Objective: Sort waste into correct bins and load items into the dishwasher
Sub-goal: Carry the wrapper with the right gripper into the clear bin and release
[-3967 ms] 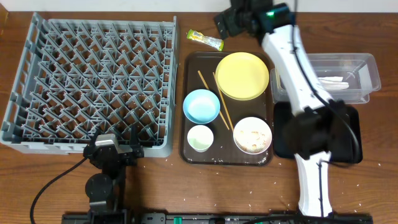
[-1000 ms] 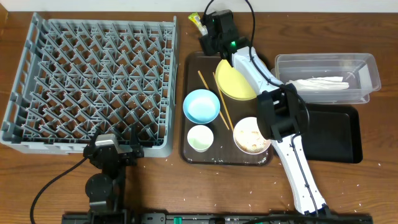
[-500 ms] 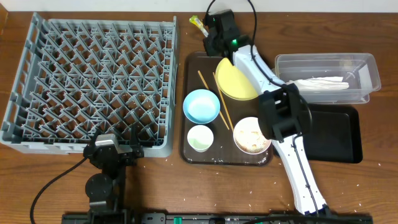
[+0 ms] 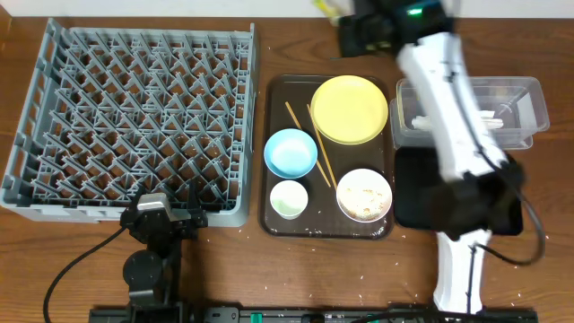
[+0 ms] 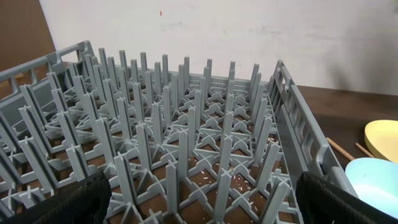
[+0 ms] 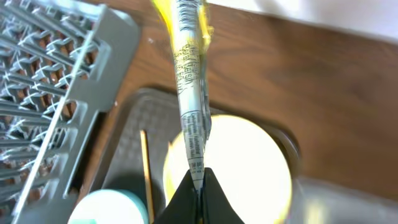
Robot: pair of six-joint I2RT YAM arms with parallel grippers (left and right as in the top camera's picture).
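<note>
Since half a second ago the right arm has swung off the tray's upper left corner toward the top right of the overhead view, lifting the wrapper [image 4: 325, 7] with it. The right gripper [image 4: 366, 29] hangs above the table's far edge. The clear tub [image 4: 531, 97] (a crumpled white napkin [image 4: 466, 119] already in it) and the matt black tray [image 4: 508, 196] lie further to the robot's right and nearer its base. The left gripper [image 4: 170, 199] sits well apart, by the near wall of the dish rack [image 4: 54, 179], so the right arm is clearly the nearer one.

From the left wrist, grey pegs and lattice fill the view, and the dark fingers stand spread wide at either bottom corner, holding nothing.

From the right wrist, the fingertips are pinched tight on one end of the wrapper. Its long axis runs straight out from them, a thin, crinkly printed strip with yellow edges, above the smooth round yellow plate [image 6: 242, 168].
</note>
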